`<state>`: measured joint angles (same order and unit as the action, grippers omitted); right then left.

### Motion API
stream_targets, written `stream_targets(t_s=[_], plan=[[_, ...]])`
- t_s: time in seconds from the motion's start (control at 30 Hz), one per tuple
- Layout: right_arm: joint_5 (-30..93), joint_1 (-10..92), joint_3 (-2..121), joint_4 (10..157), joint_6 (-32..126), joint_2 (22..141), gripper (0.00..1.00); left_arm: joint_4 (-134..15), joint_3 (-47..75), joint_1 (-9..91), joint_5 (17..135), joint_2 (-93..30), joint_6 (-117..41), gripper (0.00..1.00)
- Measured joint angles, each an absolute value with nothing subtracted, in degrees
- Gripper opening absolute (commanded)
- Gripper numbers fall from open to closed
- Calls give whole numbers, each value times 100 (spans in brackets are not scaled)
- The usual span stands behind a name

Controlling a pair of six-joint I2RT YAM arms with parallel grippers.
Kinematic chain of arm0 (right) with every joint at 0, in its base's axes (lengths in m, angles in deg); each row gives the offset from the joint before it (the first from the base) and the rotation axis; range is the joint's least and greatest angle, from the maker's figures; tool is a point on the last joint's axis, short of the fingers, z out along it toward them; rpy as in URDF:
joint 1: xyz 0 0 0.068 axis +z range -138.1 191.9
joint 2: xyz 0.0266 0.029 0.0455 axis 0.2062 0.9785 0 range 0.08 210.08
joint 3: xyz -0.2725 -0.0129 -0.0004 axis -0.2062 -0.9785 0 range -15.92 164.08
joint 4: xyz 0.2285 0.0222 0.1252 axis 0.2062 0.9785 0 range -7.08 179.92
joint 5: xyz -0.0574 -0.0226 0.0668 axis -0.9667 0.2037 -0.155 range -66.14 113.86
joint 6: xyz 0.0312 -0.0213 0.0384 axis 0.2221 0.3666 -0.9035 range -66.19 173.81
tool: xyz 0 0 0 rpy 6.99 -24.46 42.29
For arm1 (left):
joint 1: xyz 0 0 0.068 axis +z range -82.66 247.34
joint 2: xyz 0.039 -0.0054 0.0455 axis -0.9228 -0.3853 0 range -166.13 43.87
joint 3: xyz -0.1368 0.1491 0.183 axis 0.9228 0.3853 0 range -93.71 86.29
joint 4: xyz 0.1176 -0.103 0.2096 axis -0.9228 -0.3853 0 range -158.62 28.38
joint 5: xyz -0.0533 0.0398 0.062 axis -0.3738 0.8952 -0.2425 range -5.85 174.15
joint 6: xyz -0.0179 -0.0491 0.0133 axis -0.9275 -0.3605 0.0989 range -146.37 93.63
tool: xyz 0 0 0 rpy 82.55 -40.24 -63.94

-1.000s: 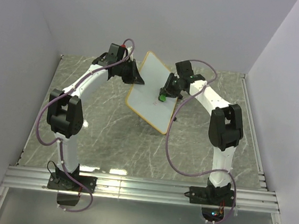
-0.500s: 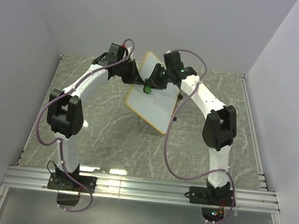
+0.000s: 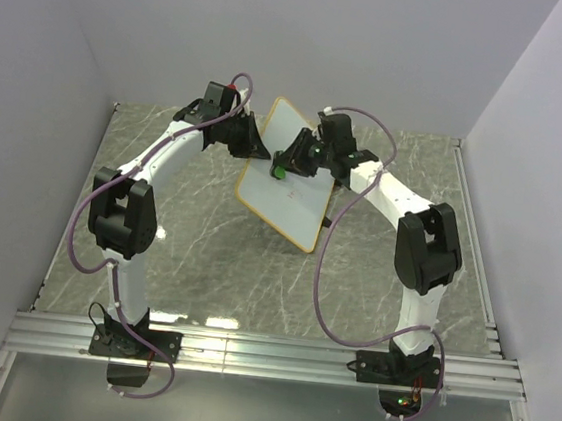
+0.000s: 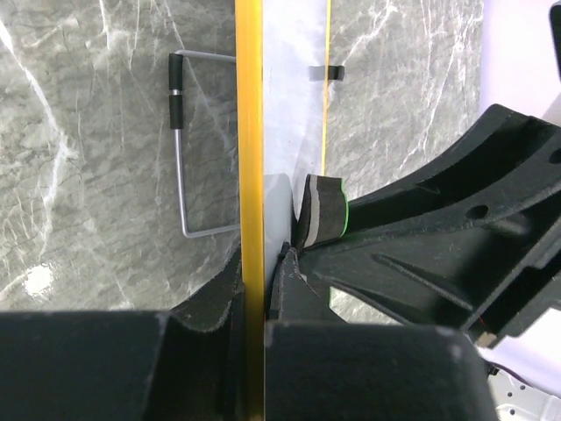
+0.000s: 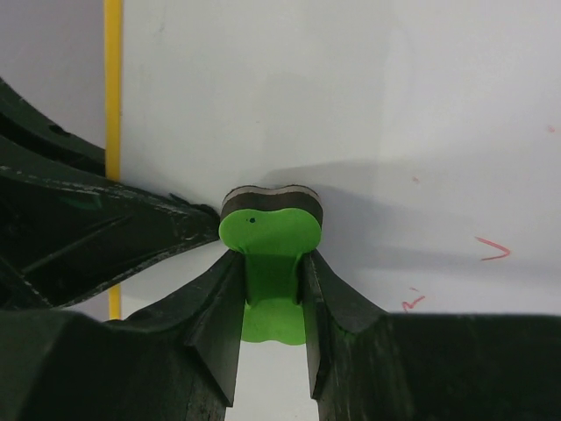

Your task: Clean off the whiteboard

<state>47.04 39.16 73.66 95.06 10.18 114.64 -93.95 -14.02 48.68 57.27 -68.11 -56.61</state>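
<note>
The whiteboard [image 3: 288,191] stands tilted at the far middle of the marbled surface [image 3: 208,238], between the two arms; the left gripper [image 4: 254,272] is clamped together on the board's left edge, its fingers either side of the yellow frame [image 4: 250,132]; a wire stand [image 4: 180,158] shows behind that edge; the right gripper [image 5: 272,272] is closed tight on a green eraser [image 5: 270,232], whose dark felt presses against the white face just beside the frame; faint red marks [image 5: 493,248] lie to the right of it.
</note>
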Motion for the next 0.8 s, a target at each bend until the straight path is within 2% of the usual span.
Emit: stream_targets(t_s=[0.23,0.67,0.8], plan=[[4496,3851,7174,9484,932,11405,0,-9384,-1402,4877,5723,-6811,-5661,0],[2192,3648,6116,11062,1166,11178,0,-9312,-1429,4844,5640,-6798,-5709,0],[1974,3632,6191,11255,1155,11244,0,-9253,-1496,4683,5723,-6717,-5714,0]])
